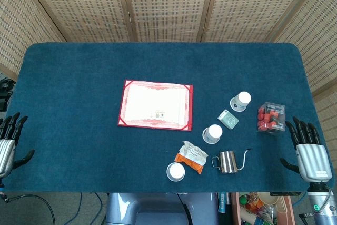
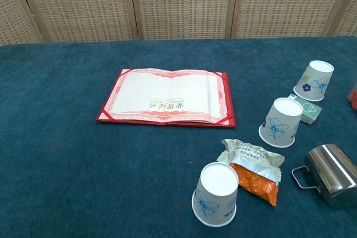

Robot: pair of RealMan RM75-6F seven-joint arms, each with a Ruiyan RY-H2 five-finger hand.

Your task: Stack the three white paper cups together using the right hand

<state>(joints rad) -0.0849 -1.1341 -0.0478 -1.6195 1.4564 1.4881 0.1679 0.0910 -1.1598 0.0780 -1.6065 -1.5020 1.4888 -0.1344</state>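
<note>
Three white paper cups with blue flower prints stand upside down on the blue table. The far cup (image 1: 240,101) (image 2: 314,81) is at the right, the middle cup (image 1: 212,134) (image 2: 280,122) sits nearer, and the near cup (image 1: 176,172) (image 2: 216,194) stands by the front edge. My right hand (image 1: 309,153) hovers over the table's right edge, fingers spread, holding nothing, well right of the cups. At the left edge is my left hand (image 1: 8,143), also empty with fingers apart. Neither hand shows in the chest view.
An open red certificate folder (image 1: 156,105) (image 2: 167,97) lies mid-table. An orange snack packet (image 1: 191,157) (image 2: 254,168) lies between the near and middle cups. A steel pitcher (image 1: 227,162) (image 2: 331,174), a small green box (image 1: 228,119) (image 2: 308,108) and a clear box of red items (image 1: 270,118) sit at the right.
</note>
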